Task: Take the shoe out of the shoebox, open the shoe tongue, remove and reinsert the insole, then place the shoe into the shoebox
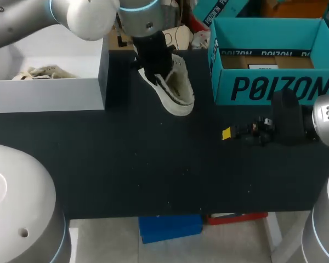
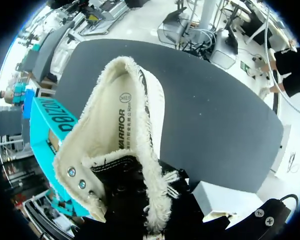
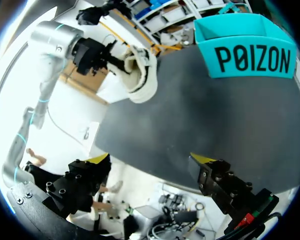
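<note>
Desk (image 1: 153,170): black, spanning the middle of the frame.
Right fingers (image 1: 226,133): spread apart, empty, mid right.
Left fingers (image 1: 153,63): clamped on the pale shoe (image 1: 178,90) at its collar, upper centre, shoe tilted.
Shoebox (image 1: 274,87): teal, open, upper right.
White box (image 1: 49,93): upper left.

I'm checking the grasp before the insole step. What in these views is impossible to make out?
- Left end effector's hold on the shoe: the shoe covers it in the left wrist view, the left arm in the head view.
- Teal box's floor: head view, its front wall hides the near part.
- White box's far corner: head view, the left arm covers it.
</note>
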`<move>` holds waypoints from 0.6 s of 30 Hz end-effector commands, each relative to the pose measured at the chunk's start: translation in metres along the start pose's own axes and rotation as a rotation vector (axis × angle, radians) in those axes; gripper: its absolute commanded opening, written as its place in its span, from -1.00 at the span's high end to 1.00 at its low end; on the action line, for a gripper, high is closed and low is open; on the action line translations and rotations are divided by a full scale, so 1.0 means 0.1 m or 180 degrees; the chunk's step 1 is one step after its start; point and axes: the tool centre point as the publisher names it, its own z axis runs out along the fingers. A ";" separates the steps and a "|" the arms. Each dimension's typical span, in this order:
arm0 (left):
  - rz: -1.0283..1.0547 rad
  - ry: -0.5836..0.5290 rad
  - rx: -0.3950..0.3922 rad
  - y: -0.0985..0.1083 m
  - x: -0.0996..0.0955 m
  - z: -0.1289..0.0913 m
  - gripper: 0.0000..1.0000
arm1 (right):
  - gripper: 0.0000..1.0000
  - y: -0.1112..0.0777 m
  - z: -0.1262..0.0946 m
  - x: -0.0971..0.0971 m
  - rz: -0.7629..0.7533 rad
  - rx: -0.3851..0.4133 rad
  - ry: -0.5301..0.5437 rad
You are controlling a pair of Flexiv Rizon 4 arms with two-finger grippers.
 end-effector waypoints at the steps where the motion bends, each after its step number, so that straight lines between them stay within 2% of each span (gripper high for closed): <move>1: -0.1301 -0.0146 0.0136 0.27 0.15 -0.47 1.00 | -1.00 0.00 0.00 0.00 0.0002 0.0001 -0.0001; 2: -0.1493 -0.0170 0.0170 0.35 0.19 -0.50 1.00 | -1.00 0.00 0.00 0.00 0.0002 0.0001 -0.0001; 7: -0.2060 -0.0349 0.0031 0.71 0.46 -0.62 1.00 | -1.00 0.00 0.00 0.00 0.0002 0.0001 -0.0001; 9: -0.2192 -0.0349 -0.0004 0.87 0.58 -0.63 1.00 | -1.00 0.00 0.00 0.00 0.0002 0.0001 -0.0001; 11: -0.2305 -0.0348 -0.0188 1.01 0.70 -0.65 1.00 | -1.00 0.00 0.00 0.00 0.0002 0.0001 -0.0001; 13: -0.2389 -0.0313 -0.0271 1.13 0.81 -0.66 1.00 | -1.00 0.00 0.00 0.00 0.0002 0.0001 -0.0001; 18: -0.2602 -0.0223 -0.0422 1.51 1.07 -0.66 1.00 | -1.00 0.00 0.00 0.00 0.0002 0.0001 -0.0001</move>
